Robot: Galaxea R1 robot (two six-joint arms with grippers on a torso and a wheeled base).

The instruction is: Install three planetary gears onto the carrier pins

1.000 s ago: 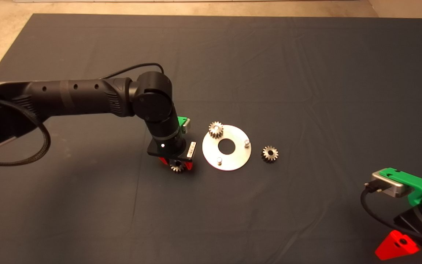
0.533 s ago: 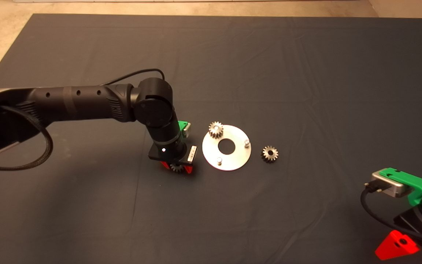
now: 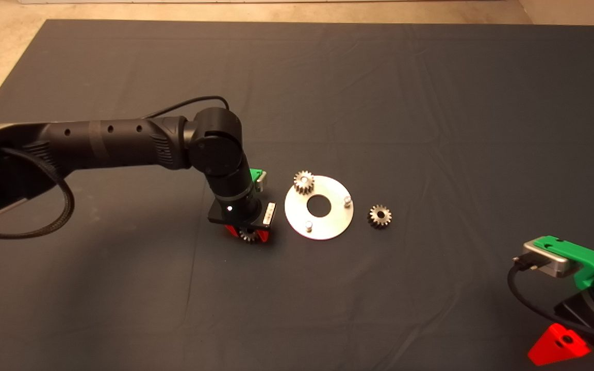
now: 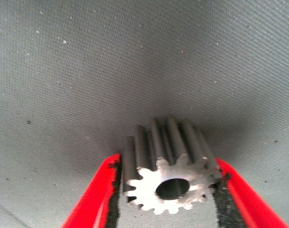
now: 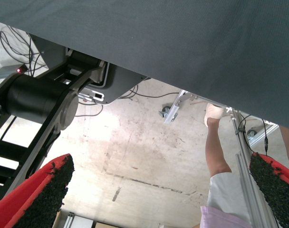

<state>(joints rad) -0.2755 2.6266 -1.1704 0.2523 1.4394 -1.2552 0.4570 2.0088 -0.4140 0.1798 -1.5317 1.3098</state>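
The carrier disc (image 3: pixel 329 224) lies flat mid-mat, and one planetary gear (image 3: pixel 303 182) sits on its far-left pin. Two bare carrier pins (image 3: pixel 308 225) (image 3: pixel 347 200) stand on the near and right sides. A second gear (image 3: pixel 379 216) lies loose on the mat right of the disc. My left gripper (image 3: pixel 248 233) points down just left of the disc, shut on a third gear (image 3: pixel 249 236) low at the mat. In the left wrist view this gear (image 4: pixel 170 175) sits between both black pads (image 4: pixel 112 199). My right gripper (image 3: pixel 557 348) waits open at the lower right edge.
The dark mat (image 3: pixel 379 103) spreads wide around the disc, with pale floor beyond its far edge. In the right wrist view a person's leg (image 5: pixel 216 156), cables and a robot base (image 5: pixel 40 99) show past the mat's edge.
My left gripper's red fingers have drawn in around the gear. The disc, the other gears and the right arm have not moved.
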